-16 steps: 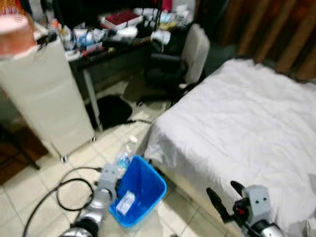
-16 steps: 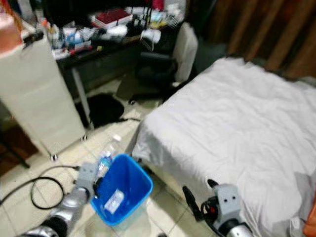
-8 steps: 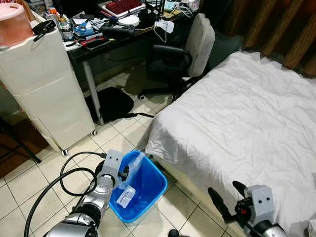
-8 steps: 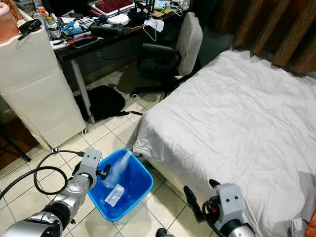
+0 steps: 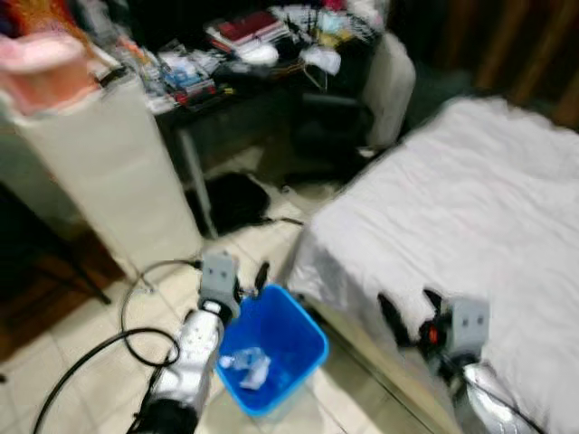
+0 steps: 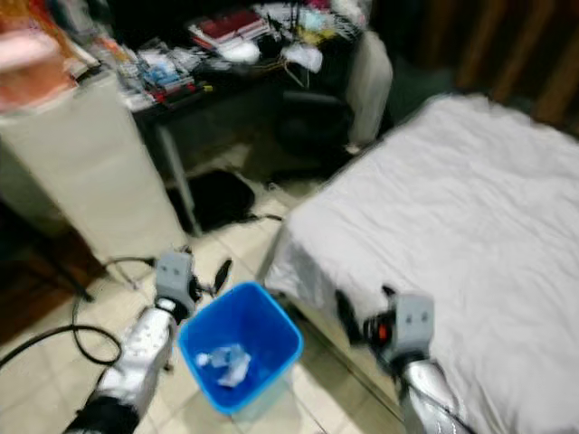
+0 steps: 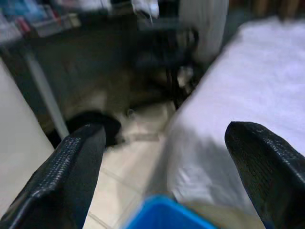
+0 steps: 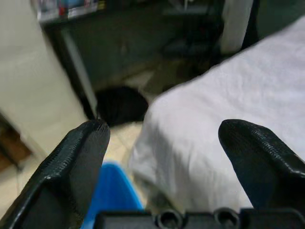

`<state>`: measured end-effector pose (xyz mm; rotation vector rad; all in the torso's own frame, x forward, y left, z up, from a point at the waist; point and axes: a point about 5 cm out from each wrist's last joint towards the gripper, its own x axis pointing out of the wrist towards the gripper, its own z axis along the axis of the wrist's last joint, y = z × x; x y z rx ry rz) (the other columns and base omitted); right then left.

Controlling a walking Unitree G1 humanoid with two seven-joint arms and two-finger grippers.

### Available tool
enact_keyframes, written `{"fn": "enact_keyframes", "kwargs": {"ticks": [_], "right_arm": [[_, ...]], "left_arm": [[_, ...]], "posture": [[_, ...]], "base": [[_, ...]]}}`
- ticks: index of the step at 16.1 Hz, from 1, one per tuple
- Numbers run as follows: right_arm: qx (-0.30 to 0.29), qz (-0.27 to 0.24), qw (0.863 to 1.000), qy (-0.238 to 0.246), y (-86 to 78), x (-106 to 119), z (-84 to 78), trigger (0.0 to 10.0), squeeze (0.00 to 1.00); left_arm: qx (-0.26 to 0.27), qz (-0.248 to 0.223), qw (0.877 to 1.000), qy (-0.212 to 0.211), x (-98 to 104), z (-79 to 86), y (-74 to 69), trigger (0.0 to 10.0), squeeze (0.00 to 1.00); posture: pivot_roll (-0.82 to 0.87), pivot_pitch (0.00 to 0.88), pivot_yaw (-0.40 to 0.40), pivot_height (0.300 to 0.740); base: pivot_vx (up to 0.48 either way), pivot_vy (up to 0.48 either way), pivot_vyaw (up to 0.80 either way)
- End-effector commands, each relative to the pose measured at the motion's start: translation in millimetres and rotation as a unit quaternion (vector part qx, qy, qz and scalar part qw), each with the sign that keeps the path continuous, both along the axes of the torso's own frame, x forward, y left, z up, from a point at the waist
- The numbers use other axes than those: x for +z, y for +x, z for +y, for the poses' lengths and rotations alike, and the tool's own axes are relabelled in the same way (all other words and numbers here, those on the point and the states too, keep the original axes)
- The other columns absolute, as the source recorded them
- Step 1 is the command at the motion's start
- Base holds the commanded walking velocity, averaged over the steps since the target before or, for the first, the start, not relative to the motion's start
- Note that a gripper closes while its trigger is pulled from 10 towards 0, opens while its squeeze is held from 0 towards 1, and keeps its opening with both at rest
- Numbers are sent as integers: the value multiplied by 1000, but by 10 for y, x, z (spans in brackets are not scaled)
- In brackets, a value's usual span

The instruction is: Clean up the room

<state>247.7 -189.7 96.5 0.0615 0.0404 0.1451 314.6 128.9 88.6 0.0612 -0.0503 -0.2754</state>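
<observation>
Hovering left tool (image 5: 251, 277) spread over blue bin (image 5: 271, 348) | right tool (image 5: 409, 306) spread | bed (image 5: 470, 217) beside

You're in somebody's bedroom, pretty lived-in: a bed (image 5: 470, 208) with a rumpled white sheet takes up the right side, a cluttered worktop (image 5: 262, 68) with an office chair (image 5: 384, 86) sits at the far end, a white drawer unit (image 5: 109, 172) stands on the left, tiled floor (image 5: 90, 325) underneath.
</observation>
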Motion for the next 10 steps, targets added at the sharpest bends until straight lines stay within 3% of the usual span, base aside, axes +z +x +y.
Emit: {"fn": "enact_keyframes", "kwargs": {"ticks": [1, 3, 5, 7, 8, 10], "right_arm": [[-35, -13, 999, 5, 40, 14, -64, 10000, 0], [-58, -32, 998, 8, 110, 60, -112, 10000, 0], [-69, -28, 997, 7, 170, -1, -136, 10000, 0], [-58, -18, 998, 1, 169, -90, -104, 10000, 0], [-53, -13, 998, -5, 158, -117, -91, 10000, 0], [-54, -11, 998, -10, 139, -156, -101, 10000, 0]], "left_arm": [[-18, -22, 1000, 2, 114, -57, -72, 10000, 0], [-11, -48, 999, -4, 191, -22, -130, 10000, 0], [-5, -35, 999, -33, 181, 5, -212, 10000, 0], [-14, -7, 1000, -22, 86, -151, -241, 10000, 0], [-25, 13, 999, -32, 63, -206, -243, 10000, 0], [-25, 18, 999, -9, 38, -199, -224, 10000, 0]], "posture": [[-74, 14, 73, 740], [-60, 0, 75, 740], [-57, 0, 72, 740], [-69, 0, 67, 740], [-74, 0, 69, 740], [-86, 0, 75, 740]], "base": [[0, 0, 0], [0, 0, 0], [0, -341, -800], [0, -480, -800], [0, 0, -800], [0, 0, 0]]}}
